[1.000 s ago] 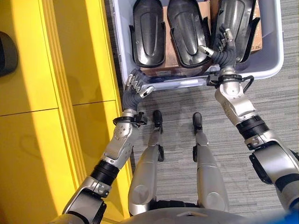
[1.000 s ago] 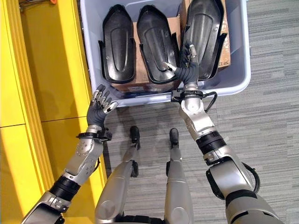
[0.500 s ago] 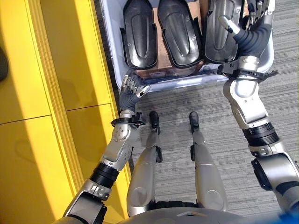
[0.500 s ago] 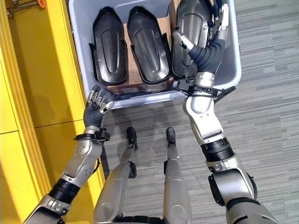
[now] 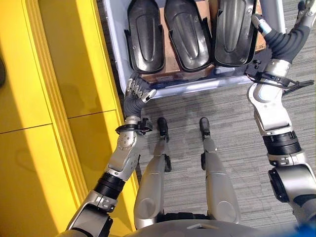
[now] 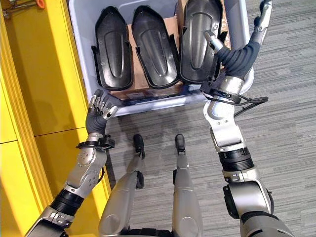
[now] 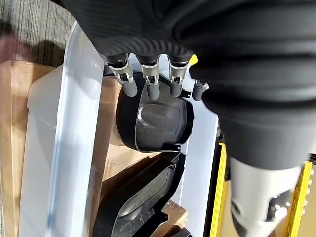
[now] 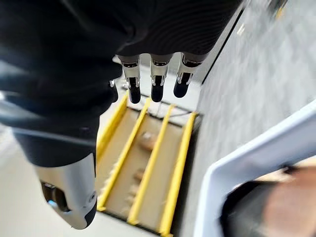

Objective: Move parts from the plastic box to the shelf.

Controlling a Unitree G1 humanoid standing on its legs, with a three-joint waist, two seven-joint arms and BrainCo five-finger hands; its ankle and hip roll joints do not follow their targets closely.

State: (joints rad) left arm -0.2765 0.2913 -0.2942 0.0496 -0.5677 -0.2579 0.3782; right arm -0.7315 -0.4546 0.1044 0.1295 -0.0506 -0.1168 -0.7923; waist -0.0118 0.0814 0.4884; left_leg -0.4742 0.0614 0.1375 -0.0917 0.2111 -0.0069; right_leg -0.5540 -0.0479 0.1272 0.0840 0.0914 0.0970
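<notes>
Parts: three black moulded plastic shell parts lie side by side in the pale grey plastic box [image 5: 114, 59]; the left part [image 5: 144, 37], the middle part [image 5: 186, 34] and the right part [image 5: 235, 30] rest on brown cardboard [image 5: 170, 47].
Parts to left robot hand: the left robot hand [image 5: 136, 92] is at the near left corner of the box, just before the near end of the left part. In the left wrist view its fingertips [image 7: 153, 92] reach over the rounded end of that part [image 7: 159, 118]; I cannot tell if they touch it.
Parts to right robot hand: the right robot hand [image 6: 244, 47] is at the right wall of the box, beside the right part [image 6: 199, 39], with nothing in it.
Left robot hand state: fingers spread and lightly bent, thumb apart, nothing held.
Right robot hand state: fingers straight and apart in the right wrist view [image 8: 155, 84]; they point away from the box rim [image 8: 252, 158].
Arm pose: both arms are stretched forward; the right wrist is bent outward over the box edge.
Shelf: the yellow shelf [image 5: 59, 98] stands along the robot's left, just beside the box, on the grey striped carpet floor [image 5: 232, 118].
</notes>
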